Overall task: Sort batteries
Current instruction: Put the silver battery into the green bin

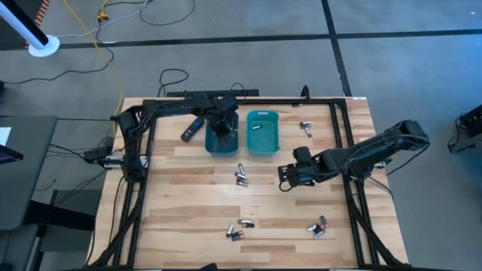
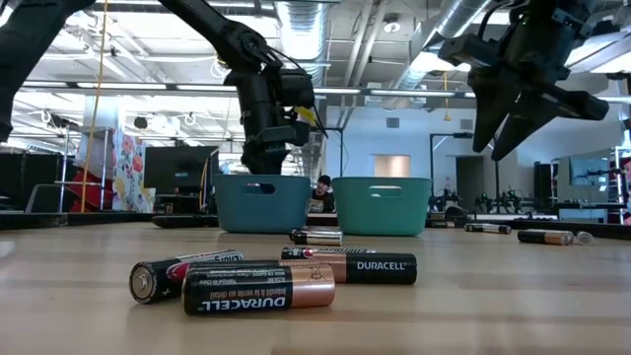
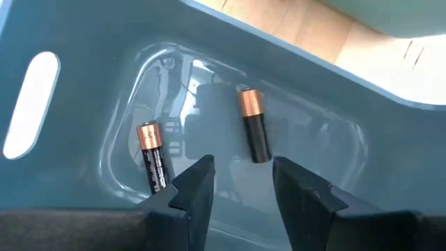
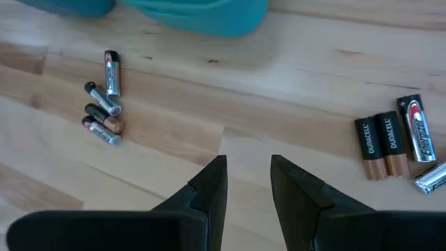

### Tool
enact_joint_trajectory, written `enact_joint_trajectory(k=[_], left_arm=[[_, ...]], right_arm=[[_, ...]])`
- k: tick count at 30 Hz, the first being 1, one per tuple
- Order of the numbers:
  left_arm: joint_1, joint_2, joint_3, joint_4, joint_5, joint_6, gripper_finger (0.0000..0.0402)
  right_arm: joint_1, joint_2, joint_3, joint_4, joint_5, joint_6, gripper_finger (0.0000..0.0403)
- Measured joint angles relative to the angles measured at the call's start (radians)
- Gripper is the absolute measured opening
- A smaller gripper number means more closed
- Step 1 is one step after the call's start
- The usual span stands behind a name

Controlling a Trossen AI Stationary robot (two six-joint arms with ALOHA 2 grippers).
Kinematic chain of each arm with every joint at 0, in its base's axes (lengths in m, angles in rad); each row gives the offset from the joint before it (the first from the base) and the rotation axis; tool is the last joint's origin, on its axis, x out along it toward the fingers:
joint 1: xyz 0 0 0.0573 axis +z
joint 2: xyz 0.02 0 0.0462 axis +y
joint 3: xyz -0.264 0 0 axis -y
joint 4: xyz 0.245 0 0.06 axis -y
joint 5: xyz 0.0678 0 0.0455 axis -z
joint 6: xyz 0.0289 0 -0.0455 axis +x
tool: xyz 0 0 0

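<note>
Two batteries [image 3: 252,125] visible in bin [image 3: 83,42] only past parted, empty left tool [image 3: 240,183].

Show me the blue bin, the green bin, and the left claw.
Blue bin [image 1: 212,144], high view, its left rim.
Green bin [image 1: 273,134], high view, its right wall.
Left claw [image 3: 240,181], left wrist view, between its fingertips.

Left gripper [image 3: 240,185] jaws parted; right gripper [image 4: 247,181] jaws parted, empty
</note>
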Motion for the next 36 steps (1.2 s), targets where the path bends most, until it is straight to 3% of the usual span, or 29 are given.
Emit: enact_joint_trajectory(k=[8,14,19,22,28,36], left_arm=[[0.000,-0.001,0.159,-0.157,-0.003,-0.002,0.0141],[-0.014,-0.001,0.312,-0.260,-0.003,0.007,0.0141],[-0.035,-0.053,0.310,-0.305,0.018,0.023,0.0141],[-0.043,-0.134,0.212,-0.259,0.069,-0.005,0.0141],[-0.059,-0.385,-0.133,-0.069,0.088,-0.195,0.0141],[-0.143,-0.703,-0.428,0.061,0.041,-0.543,0.0141]], right_arm=[[-0.057,0.000,0.000,-0.034,-0.004,0.034,0.0128],[-0.116,0.000,0.000,-0.095,-0.071,0.034,0.0128],[-0.145,-0.011,0.000,-0.137,-0.092,-0.003,0.0128],[-0.171,-0.029,0.000,-0.187,-0.122,-0.057,0.0128],[-0.258,-0.064,-0.001,-0.324,-0.195,-0.200,0.0128],[-0.436,-0.217,-0.174,-0.195,-0.337,-0.435,0.0128]])
